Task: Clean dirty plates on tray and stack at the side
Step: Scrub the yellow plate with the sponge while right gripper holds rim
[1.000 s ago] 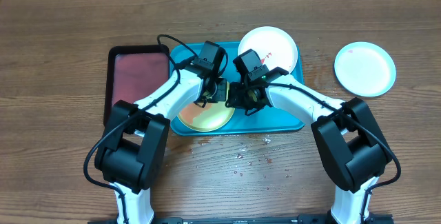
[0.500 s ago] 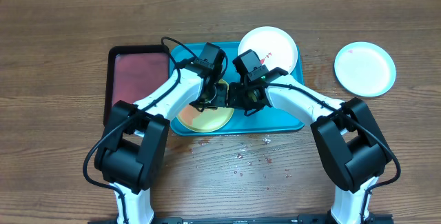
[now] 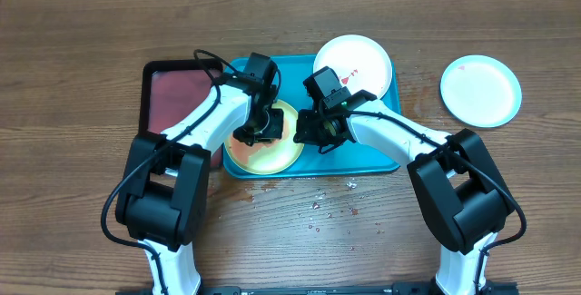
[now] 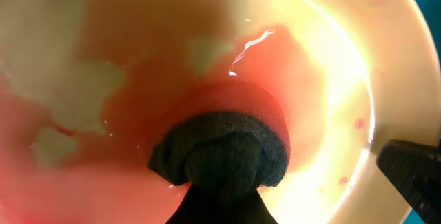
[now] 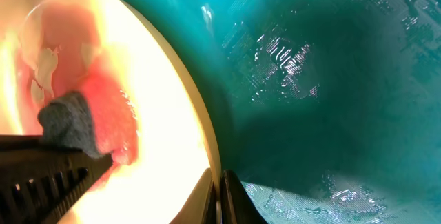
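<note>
A lime green plate (image 3: pixel 272 154), smeared with red sauce, lies in the left half of the turquoise tray (image 3: pixel 381 154). My left gripper (image 3: pixel 252 134) is shut on a dark sponge (image 4: pixel 220 148) and presses it onto the plate's sauce-covered face (image 4: pixel 331 58). The right gripper (image 3: pixel 304 132) is shut on that plate's right rim, which runs between its jaws (image 5: pixel 219 196). The sponge (image 5: pixel 65 124) also shows in the right wrist view. A white plate (image 3: pixel 354 59) with red specks sits at the tray's far right corner. A white plate (image 3: pixel 481 91) rests on the table to the right.
A black tray (image 3: pixel 177 104) holding reddish liquid stands directly left of the turquoise tray. Water drops and red specks (image 3: pixel 331 204) dot the wooden table in front of the tray. The two arms meet closely over the green plate.
My left gripper has slid the sponge leftward across the green plate, away from the right gripper. The right gripper has kept its hold on the rim.
</note>
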You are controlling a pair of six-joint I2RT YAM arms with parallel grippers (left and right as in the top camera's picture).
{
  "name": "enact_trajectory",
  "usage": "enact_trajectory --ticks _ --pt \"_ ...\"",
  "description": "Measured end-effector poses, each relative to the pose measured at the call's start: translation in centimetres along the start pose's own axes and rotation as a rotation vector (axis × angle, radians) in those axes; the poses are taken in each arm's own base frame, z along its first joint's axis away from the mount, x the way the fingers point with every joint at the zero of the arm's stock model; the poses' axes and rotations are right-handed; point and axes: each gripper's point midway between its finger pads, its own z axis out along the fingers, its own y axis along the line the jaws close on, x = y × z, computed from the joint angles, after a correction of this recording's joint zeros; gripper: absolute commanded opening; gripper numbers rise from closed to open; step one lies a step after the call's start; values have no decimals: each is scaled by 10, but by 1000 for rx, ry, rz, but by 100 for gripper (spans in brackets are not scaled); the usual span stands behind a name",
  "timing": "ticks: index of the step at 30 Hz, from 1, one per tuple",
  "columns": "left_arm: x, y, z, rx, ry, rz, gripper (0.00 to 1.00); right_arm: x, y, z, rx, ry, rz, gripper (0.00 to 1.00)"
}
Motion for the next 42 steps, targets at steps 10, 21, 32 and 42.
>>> enact_trajectory --ticks 10,21,32,42 --pt "-29 11 -2 -21 -113 -16 4 -2 1 0 -3 -7 2 4" --pt "-17 38 -7 -148 -67 -55 4 -1 0 0 -1 -5 4 4" --pt "14 45 -10 -197 59 -84 4 -2 0 0 1 -7 12 4" --pt "20 10 -4 -157 49 -62 4 -4 -2 0 11 -17 25 4"
